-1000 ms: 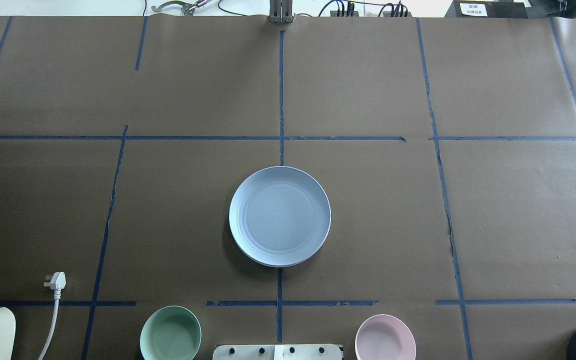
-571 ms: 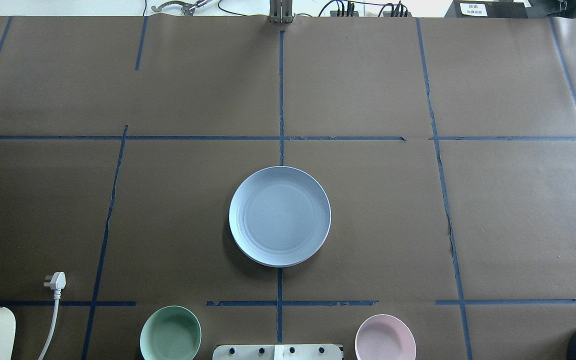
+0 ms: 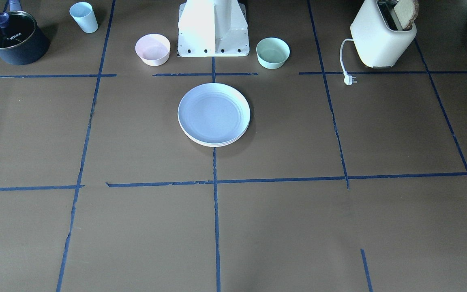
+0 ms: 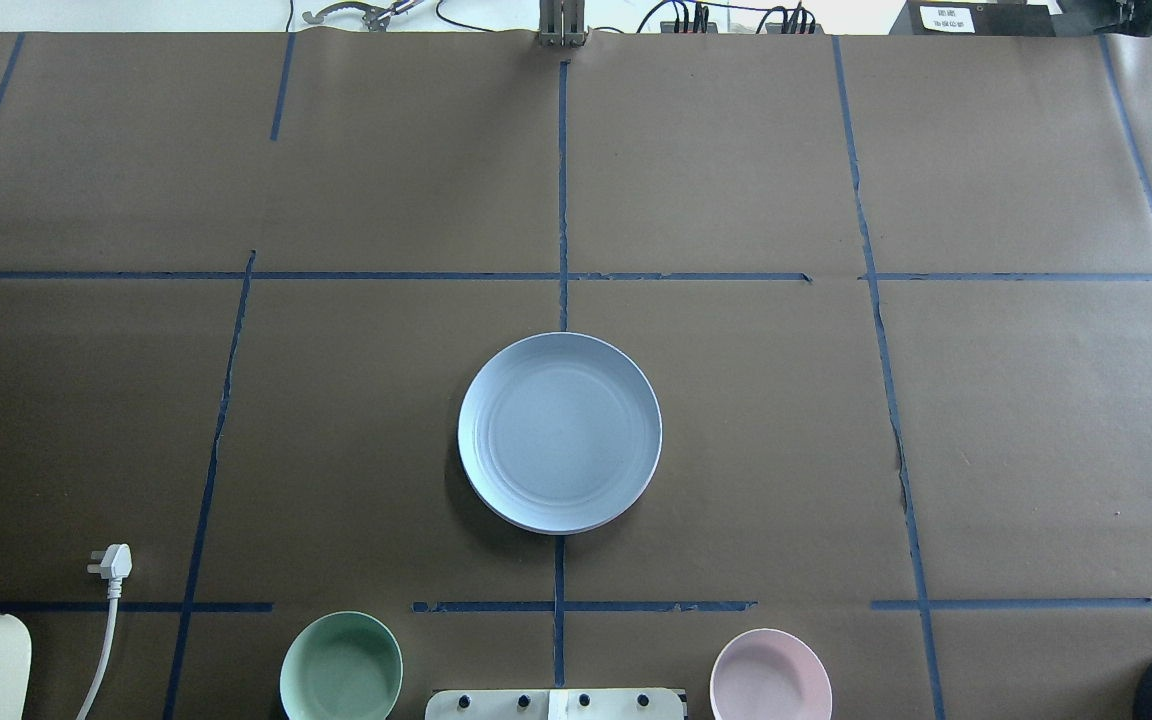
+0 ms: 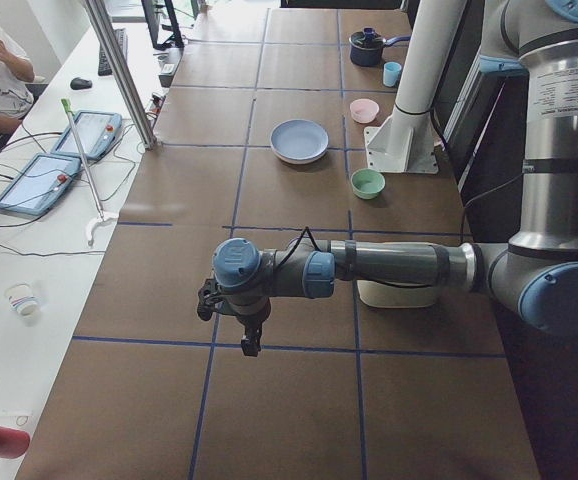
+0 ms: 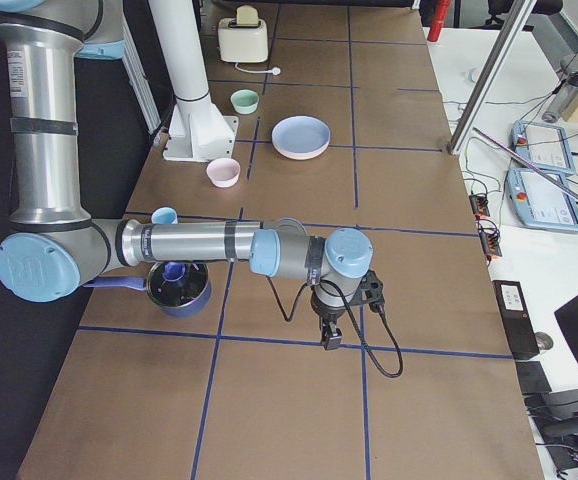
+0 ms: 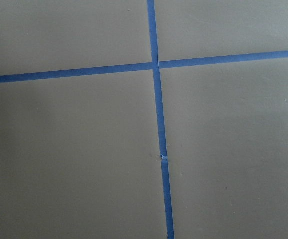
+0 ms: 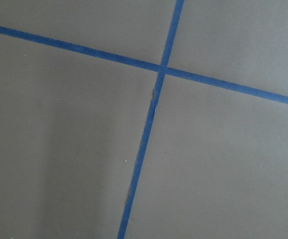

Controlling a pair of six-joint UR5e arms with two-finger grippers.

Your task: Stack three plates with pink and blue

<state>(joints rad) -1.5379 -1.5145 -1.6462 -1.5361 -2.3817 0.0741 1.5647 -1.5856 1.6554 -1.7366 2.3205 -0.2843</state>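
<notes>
The light blue plate (image 4: 559, 432) (image 3: 211, 111) lies on top of a stack at the table's middle, in front of the robot's base. Pale cream-white rims (image 3: 213, 143) of plates beneath it show at its near edge. In the exterior right view a pinkish edge (image 6: 300, 155) shows under the blue plate (image 6: 300, 133). The left gripper (image 5: 251, 342) hangs over bare table far from the stack, seen only in the exterior left view. The right gripper (image 6: 329, 340) hangs likewise, seen only in the exterior right view. I cannot tell whether either is open or shut.
A mint-green bowl (image 4: 341, 665) and a small pink bowl (image 4: 770, 675) flank the robot's base (image 3: 213, 28). A toaster (image 3: 381, 36) with its loose plug (image 4: 112, 562), a dark pot (image 3: 12, 38) and a blue cup (image 3: 84, 17) stand along the robot's side.
</notes>
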